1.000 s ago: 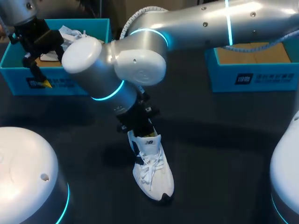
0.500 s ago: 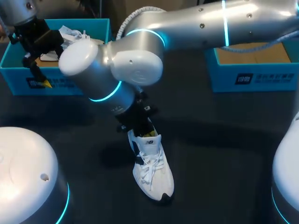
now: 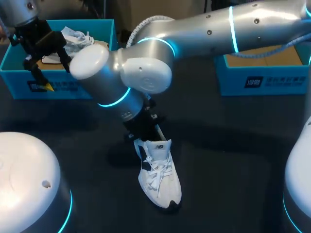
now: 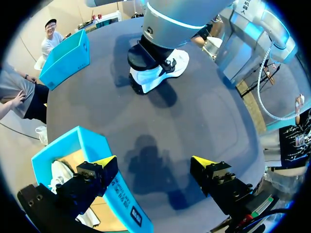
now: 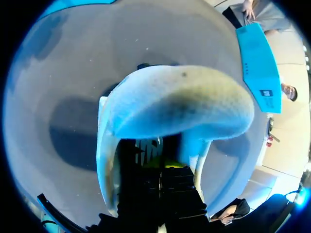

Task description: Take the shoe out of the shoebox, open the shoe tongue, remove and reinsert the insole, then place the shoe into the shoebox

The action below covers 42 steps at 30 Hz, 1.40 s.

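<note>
Our white shoe (image 3: pixel 158 177) stands on its sole on the dark desk (image 3: pixel 233 160), well apart from the teal shoebox (image 3: pixel 19 90). Our right gripper (image 3: pixel 146 132) is sunk into the shoe's opening behind the raised tongue (image 5: pixel 180 102); it is shut. Our left gripper (image 4: pixel 154 164) hangs spread wide over the shoebox's wall, holding nothing; a second shoe (image 3: pixel 75 36) lies inside.

Overhead, two wrist cameras; common shoe (image 3: pixel 159 178).
</note>
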Each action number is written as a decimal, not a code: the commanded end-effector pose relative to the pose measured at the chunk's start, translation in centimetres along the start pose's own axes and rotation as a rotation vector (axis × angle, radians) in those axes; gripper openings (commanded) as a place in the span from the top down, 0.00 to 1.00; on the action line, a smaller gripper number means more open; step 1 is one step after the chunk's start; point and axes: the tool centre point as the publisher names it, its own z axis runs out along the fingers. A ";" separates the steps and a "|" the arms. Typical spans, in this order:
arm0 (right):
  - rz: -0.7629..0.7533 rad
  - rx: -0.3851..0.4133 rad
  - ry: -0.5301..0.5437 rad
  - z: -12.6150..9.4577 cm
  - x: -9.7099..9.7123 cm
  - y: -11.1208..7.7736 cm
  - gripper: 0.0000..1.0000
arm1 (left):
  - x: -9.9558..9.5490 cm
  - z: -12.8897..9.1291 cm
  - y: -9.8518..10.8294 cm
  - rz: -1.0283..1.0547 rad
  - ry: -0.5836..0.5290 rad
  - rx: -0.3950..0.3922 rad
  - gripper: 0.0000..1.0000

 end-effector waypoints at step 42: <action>-0.091 -0.043 0.151 -0.1 0.2 -0.6 1.00 | 0.0 0.0 0.0 0.000 0.001 -0.002 0.00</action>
